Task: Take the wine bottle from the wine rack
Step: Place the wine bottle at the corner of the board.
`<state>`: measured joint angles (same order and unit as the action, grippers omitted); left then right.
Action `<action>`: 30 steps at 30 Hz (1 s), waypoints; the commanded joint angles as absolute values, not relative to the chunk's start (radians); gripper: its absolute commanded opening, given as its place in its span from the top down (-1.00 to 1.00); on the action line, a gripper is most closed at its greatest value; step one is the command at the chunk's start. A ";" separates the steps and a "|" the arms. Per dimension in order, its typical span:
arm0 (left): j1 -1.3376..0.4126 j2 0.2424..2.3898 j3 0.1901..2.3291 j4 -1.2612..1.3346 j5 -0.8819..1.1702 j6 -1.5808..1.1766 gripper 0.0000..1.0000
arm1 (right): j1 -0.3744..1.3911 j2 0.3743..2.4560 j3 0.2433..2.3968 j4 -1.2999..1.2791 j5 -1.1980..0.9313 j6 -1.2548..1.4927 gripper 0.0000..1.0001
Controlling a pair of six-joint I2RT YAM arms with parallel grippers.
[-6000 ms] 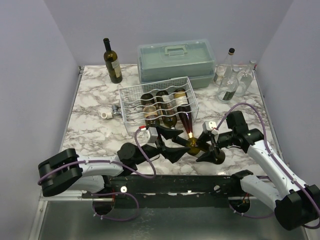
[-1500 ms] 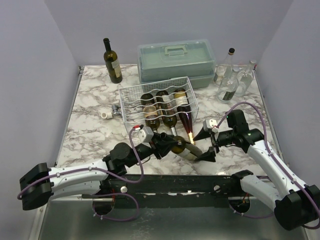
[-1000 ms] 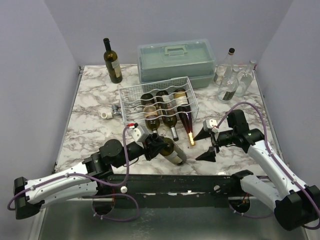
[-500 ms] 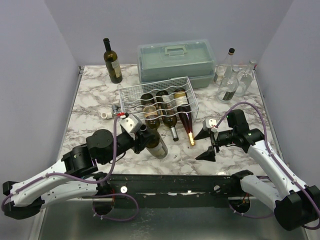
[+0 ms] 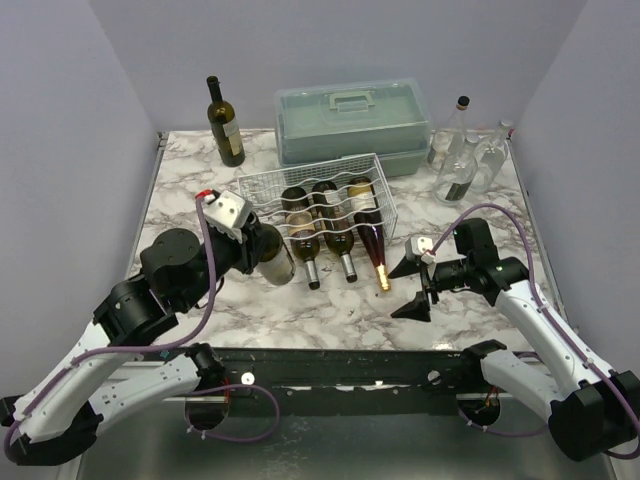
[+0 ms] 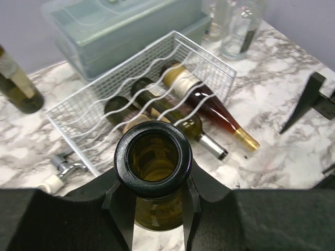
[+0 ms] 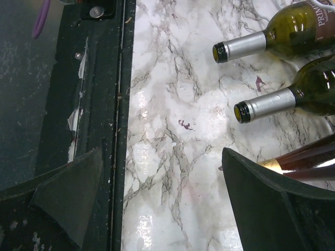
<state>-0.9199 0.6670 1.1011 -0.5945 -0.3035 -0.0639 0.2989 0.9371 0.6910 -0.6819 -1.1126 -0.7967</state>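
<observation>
wine bottle (image 5: 270, 260) swung left (mouth open, wrist view)

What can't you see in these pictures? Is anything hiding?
- Bottom of the held wine bottle: left wrist view, hidden by its own mouth and the left fingers.
- Label on one racked bottle: right wrist view, cut off by the edge.
- Reddish bottle: right wrist view, mostly cut off by the edge.
- Labels in the wine rack: top view, too small to read.
</observation>
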 commanded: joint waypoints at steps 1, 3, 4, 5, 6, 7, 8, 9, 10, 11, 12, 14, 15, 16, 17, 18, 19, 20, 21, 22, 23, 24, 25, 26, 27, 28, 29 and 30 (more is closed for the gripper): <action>-0.823 0.720 1.248 -0.537 -0.254 -0.006 1.00 | 0.291 0.927 0.703 -0.664 -1.098 -0.785 -0.99; -0.782 0.749 1.289 -0.538 -0.236 0.008 1.00 | 0.291 0.926 0.703 -0.664 -1.097 -0.783 -0.98; -0.759 0.762 1.306 -0.537 -0.230 0.024 1.00 | 0.291 0.927 0.703 -0.662 -1.098 -0.782 -0.98; -0.742 0.777 1.324 -0.536 -0.225 0.028 1.00 | 0.291 0.926 0.701 -0.663 -1.097 -0.782 -0.99; -0.721 0.788 1.337 -0.528 -0.221 0.030 1.00 | 0.291 0.926 0.702 -0.663 -1.096 -0.781 -0.99; -0.704 0.801 1.347 -0.518 -0.213 0.035 1.00 | 0.291 0.926 0.702 -0.662 -1.095 -0.781 -0.99; -0.680 0.810 1.357 -0.506 -0.206 0.038 1.00 | 0.291 0.926 0.701 -0.659 -1.095 -0.779 -0.99; -0.655 0.823 1.365 -0.497 -0.194 0.040 1.00 | 0.291 0.926 0.700 -0.659 -1.094 -0.778 -0.99; -0.636 0.836 1.380 -0.486 -0.183 0.040 1.00 | 0.291 0.927 0.699 -0.659 -1.094 -0.778 -0.99; -0.614 0.849 1.392 -0.480 -0.176 0.040 1.00 | 0.291 0.927 0.699 -0.658 -1.094 -0.776 -0.99; -0.596 0.861 1.405 -0.468 -0.167 0.040 1.00 | 0.291 0.929 0.699 -0.658 -1.094 -0.776 -0.99; -0.550 0.882 1.426 -0.442 -0.151 0.036 1.00 | 0.291 0.927 0.699 -0.659 -1.094 -0.775 -0.99; -0.530 0.892 1.437 -0.432 -0.143 0.034 1.00 | 0.291 0.928 0.699 -0.658 -1.095 -0.775 -0.98; -0.503 0.905 1.451 -0.419 -0.133 0.032 1.00 | 0.291 0.928 0.699 -0.657 -1.094 -0.775 -0.99; -0.482 0.916 1.464 -0.409 -0.124 0.030 1.00 | 0.291 0.927 0.698 -0.658 -1.095 -0.775 -0.98; -0.457 0.932 1.480 -0.401 -0.115 0.026 1.00 | 0.290 0.927 0.698 -0.658 -1.095 -0.775 -0.99; -0.437 0.943 1.492 -0.391 -0.105 0.020 1.00 | 0.291 0.928 0.697 -0.658 -1.095 -0.775 -0.99; -0.415 0.958 1.508 -0.383 -0.098 0.015 1.00 | 0.291 0.926 0.697 -0.658 -1.096 -0.773 -0.99; -0.396 0.971 1.522 -0.376 -0.089 0.010 1.00 | 0.291 0.927 0.698 -0.658 -1.097 -0.774 -0.99; -0.377 0.987 1.532 -0.369 -0.086 0.007 1.00 | 0.291 0.926 0.698 -0.658 -1.098 -0.773 -0.98; -0.362 1.001 1.544 -0.359 -0.084 0.005 1.00 | 0.291 0.926 0.698 -0.659 -1.098 -0.774 -0.98; -0.342 1.012 1.552 -0.350 -0.080 0.005 1.00 | 0.291 0.926 0.697 -0.658 -1.098 -0.774 -0.99; -0.323 1.025 1.558 -0.336 -0.079 0.005 1.00 | 0.291 0.926 0.698 -0.659 -1.100 -0.773 -0.98; -0.308 1.035 1.563 -0.323 -0.077 0.005 1.00 | 0.291 0.925 0.698 -0.660 -1.099 -0.773 -0.98; -0.290 1.050 1.573 -0.314 -0.074 -0.019 1.00 | 0.291 0.925 0.698 -0.660 -1.099 -0.773 -0.99; -0.277 1.062 1.581 -0.307 -0.071 -0.025 1.00 | 0.291 0.925 0.697 -0.660 -1.099 -0.773 -0.99; -0.263 1.076 1.593 -0.301 -0.069 -0.028 1.00 | 0.291 0.924 0.695 -0.660 -1.099 -0.773 -0.99; -0.251 1.088 1.600 -0.295 -0.069 -0.030 1.00 | 0.291 0.923 0.696 -0.660 -1.099 -0.774 -0.98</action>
<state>-0.3023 1.0615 1.5230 -0.4747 -0.1047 -0.0013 0.2989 0.9367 0.6910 -0.6739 -1.1069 -0.7822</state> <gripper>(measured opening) 0.344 0.992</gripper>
